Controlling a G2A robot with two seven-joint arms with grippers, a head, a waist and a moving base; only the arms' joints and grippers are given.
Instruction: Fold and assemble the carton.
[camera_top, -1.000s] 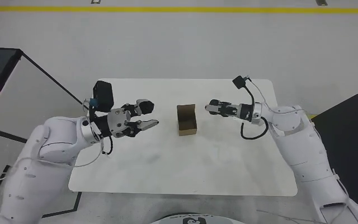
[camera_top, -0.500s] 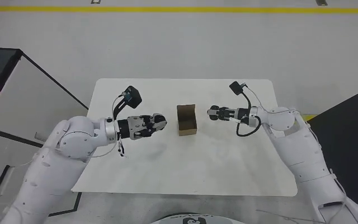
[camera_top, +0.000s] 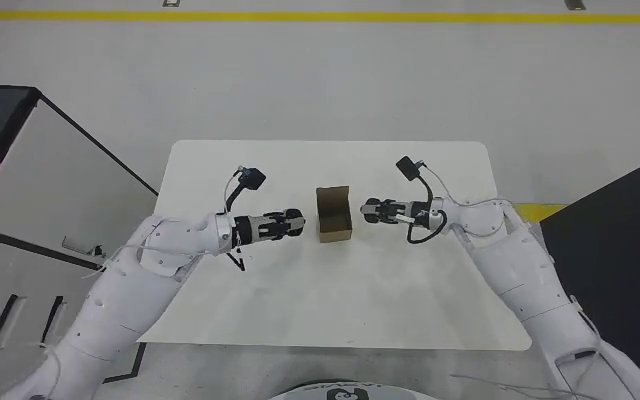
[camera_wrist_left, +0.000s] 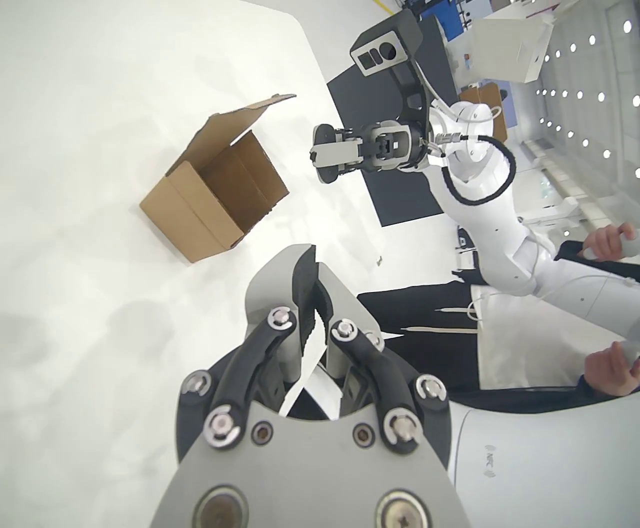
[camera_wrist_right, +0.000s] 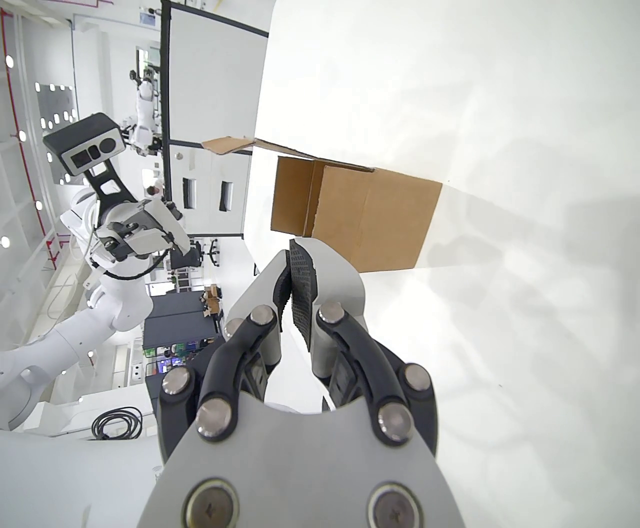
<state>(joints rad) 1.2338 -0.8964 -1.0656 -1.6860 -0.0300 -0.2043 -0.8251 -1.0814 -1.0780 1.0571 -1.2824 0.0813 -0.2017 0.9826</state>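
the carton (camera_top: 334, 214) stands near the middle of the white table (camera_top: 400, 300). it is a brown cardboard box with its open side up and one flap raised at the far edge, away from the robot. in the left wrist view the carton (camera_wrist_left: 200, 210) shows its folded bottom flaps inside, and the raised flap leans outward a little. the left gripper (camera_top: 299, 222) is just beside the carton's left wall, apart from it and pointing at it. its fingers (camera_wrist_left: 275, 290) are pressed together with nothing between them. the right gripper (camera_top: 365, 211) is just beside the opposite wall, also apart from the cardboard and aimed at it, so the carton lies between the two. in the right wrist view the pads (camera_wrist_right: 302, 285) meet face to face, clenched on nothing, with the carton (camera_wrist_right: 370, 220) close ahead of the tips. the right gripper (camera_wrist_left: 325, 157) also appears beyond the carton in the left wrist view, fingers closed.
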